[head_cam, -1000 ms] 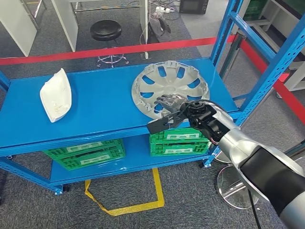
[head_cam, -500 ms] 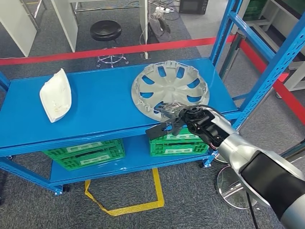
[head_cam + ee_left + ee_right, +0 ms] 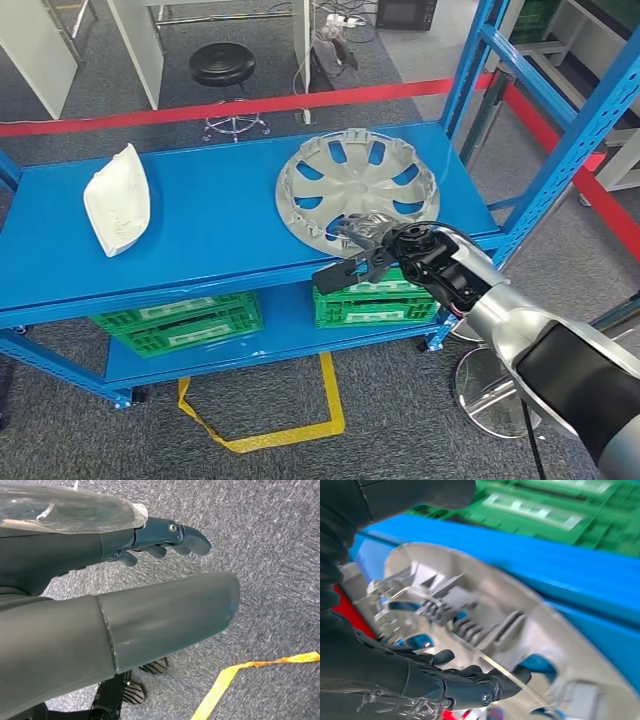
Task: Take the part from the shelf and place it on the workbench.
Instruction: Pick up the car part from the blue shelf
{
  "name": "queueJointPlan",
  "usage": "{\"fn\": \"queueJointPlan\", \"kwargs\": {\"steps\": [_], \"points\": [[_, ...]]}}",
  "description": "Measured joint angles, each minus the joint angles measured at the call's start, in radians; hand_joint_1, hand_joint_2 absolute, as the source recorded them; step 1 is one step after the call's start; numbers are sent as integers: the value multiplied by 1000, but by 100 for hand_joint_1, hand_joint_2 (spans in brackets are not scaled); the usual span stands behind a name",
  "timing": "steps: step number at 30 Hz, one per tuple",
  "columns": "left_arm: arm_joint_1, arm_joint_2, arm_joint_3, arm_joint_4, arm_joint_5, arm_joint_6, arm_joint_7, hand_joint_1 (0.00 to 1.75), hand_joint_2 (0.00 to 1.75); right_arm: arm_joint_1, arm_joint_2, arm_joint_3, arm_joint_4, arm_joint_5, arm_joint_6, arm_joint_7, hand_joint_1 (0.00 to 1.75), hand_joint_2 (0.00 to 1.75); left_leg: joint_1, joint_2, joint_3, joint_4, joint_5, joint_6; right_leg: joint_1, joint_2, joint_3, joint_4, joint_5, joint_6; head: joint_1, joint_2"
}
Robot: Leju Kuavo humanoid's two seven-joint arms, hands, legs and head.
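I logged the part, a silver plastic wheel cover [image 3: 356,186], round with spoke cut-outs and small clips around its rim, lying flat on the top blue metal shelf [image 3: 204,215] toward its right end, its near rim close to the shelf's front edge. My right hand [image 3: 361,240] sat at that near rim; in the right wrist view the dark fingers [image 3: 471,672] lay against the cover's ribbed inner surface along a thin wire ring, with the thumb on the other side of the rim, but the picture was blurred and I could not tell whether they were clamped on it. My left hand [image 3: 124,570] hung over grey carpet, fingers [image 3: 188,535] slightly curled and close together, holding nothing. A white, curved, shell-like moulded piece [image 3: 117,200] rested well apart at the shelf's left end, leaving a broad bare stretch of blue between the two. Green slatted crates [image 3: 181,322] sat on the lower shelf. The blue perforated upright [image 3: 573,150] stood just right of the cover. Yellow tape [image 3: 302,432] marked the floor in front.
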Motion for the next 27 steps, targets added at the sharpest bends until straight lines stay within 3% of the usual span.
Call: {"fn": "queueJointPlan", "kwargs": {"steps": [16,27], "points": [[1,0,0,0,1,0,-3,0,0,32,-50,0,30,156,-136,25,0,175,0,0,0,0,0,0,0,0,0,0,0,0,0,0],[1,0,-6,0,4,0,-3,0,0,67,-51,-2,12,157,-106,8,0,175,0,0,1,0,0,0,0,0,1,0,0,0,0,0]]}}
